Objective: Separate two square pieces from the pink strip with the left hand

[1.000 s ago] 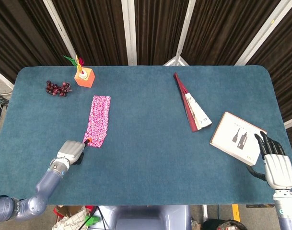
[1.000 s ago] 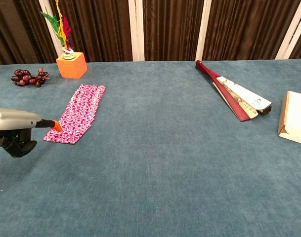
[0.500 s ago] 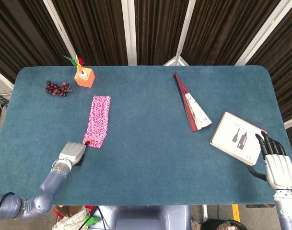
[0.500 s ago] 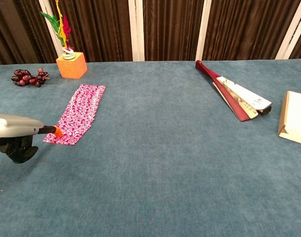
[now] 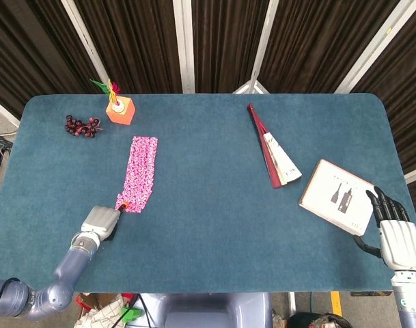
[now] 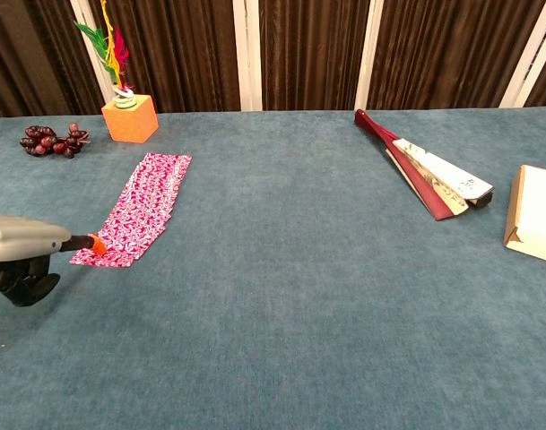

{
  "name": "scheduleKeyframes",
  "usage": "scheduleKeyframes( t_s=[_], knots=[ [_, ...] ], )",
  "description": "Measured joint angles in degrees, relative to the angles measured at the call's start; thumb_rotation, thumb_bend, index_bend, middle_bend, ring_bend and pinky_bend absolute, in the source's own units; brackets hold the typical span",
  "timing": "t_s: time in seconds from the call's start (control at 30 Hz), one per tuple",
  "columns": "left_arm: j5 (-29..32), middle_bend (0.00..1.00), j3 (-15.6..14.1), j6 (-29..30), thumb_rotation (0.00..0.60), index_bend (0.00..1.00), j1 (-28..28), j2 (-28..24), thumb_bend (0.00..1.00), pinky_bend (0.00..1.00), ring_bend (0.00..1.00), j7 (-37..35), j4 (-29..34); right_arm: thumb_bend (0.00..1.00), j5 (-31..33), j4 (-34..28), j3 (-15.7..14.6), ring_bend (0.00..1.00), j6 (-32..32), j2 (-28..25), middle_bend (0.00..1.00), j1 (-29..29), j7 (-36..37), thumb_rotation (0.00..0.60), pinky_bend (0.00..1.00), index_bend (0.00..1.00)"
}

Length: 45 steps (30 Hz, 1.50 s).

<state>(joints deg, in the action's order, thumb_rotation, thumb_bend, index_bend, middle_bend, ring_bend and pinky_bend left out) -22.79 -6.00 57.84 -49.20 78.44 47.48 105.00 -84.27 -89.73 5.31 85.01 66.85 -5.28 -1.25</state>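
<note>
The pink patterned strip point(image 5: 141, 171) point(image 6: 138, 208) lies flat on the blue table, running from near the orange block towards the front left. My left hand point(image 5: 100, 222) point(image 6: 21, 255) sits low at the strip's near end. One finger is stretched out and its orange fingertip point(image 5: 123, 203) point(image 6: 96, 243) presses on the strip's near left corner, while the dark fingers beneath are curled in. The strip looks whole, with no piece apart from it. My right hand point(image 5: 397, 236) rests with fingers spread at the front right table edge, holding nothing.
An orange block with feathers point(image 5: 120, 109) point(image 6: 129, 118) and a bunch of dark grapes point(image 5: 81, 126) point(image 6: 50, 140) stand at the back left. A folded red fan point(image 5: 274, 150) point(image 6: 429, 175) lies right of centre. A white box point(image 5: 337, 196) point(image 6: 534, 213) lies beside my right hand.
My left hand has drawn back towards the front left, with its fingertip still on the strip. The strip's near end has shifted slightly left and nearer. The right hand stays put.
</note>
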Motion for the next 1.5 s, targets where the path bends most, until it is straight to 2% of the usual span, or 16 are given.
scheduleKeyframes(
  t_s=[0.37, 0.7, 0.8, 0.97, 1.23, 1.37, 1.5],
  knots=[
    [-4.51, 0.93, -3.86, 4.51, 0.600, 0.11, 2.00, -0.19, 0.93, 0.88, 0.83, 0.60, 4.26, 0.22, -0.11, 0.02, 0.07, 0.12, 0.11, -0.14, 0.00, 0.04, 0.67, 0.600, 0.15, 0.01],
    [-10.29, 0.93, -8.09, 11.50, 0.600, 0.12, 5.48, -1.06, 0.93, 0.88, 0.83, 2.57, 10.32, 0.22, 0.02, 0.15, 0.12, 0.12, -0.11, -0.20, 0.00, -0.01, 1.23, 0.600, 0.15, 0.01],
    [-11.62, 0.93, -8.51, 12.50, 0.600, 0.10, 6.43, -1.23, 0.93, 0.88, 0.83, 2.81, 10.93, 0.22, 0.04, 0.15, 0.08, 0.12, -0.26, -0.14, 0.00, -0.05, 1.16, 0.600, 0.15, 0.01],
    [-14.67, 0.93, -7.92, 12.81, 0.600, 0.07, 7.03, -1.50, 0.93, 0.88, 0.83, 1.63, 10.72, 0.22, 0.27, 0.14, 0.03, 0.12, -0.64, -0.01, 0.00, -0.16, 0.78, 0.600, 0.15, 0.01],
    [-24.01, 0.93, -5.40, 13.84, 0.600, 0.03, 8.35, -4.50, 0.93, 0.88, 0.83, -3.44, 11.73, 0.22, 0.69, 0.25, 0.15, 0.12, -0.95, 0.14, 0.00, -0.27, 0.39, 0.600, 0.15, 0.01],
    [-24.66, 0.93, -3.45, 14.42, 0.600, 0.03, 8.48, -7.31, 0.93, 0.88, 0.83, -4.60, 13.87, 0.22, 0.78, 0.19, 0.14, 0.12, -0.88, 0.20, 0.00, -0.22, 0.10, 0.600, 0.15, 0.01],
    [-22.56, 0.93, -1.62, 14.09, 0.600, 0.03, 8.07, -8.64, 0.93, 0.88, 0.83, -4.72, 13.90, 0.22, 1.20, 0.22, 0.25, 0.12, -1.09, 0.22, 0.00, -0.23, 0.07, 0.600, 0.15, 0.01]
  ],
)
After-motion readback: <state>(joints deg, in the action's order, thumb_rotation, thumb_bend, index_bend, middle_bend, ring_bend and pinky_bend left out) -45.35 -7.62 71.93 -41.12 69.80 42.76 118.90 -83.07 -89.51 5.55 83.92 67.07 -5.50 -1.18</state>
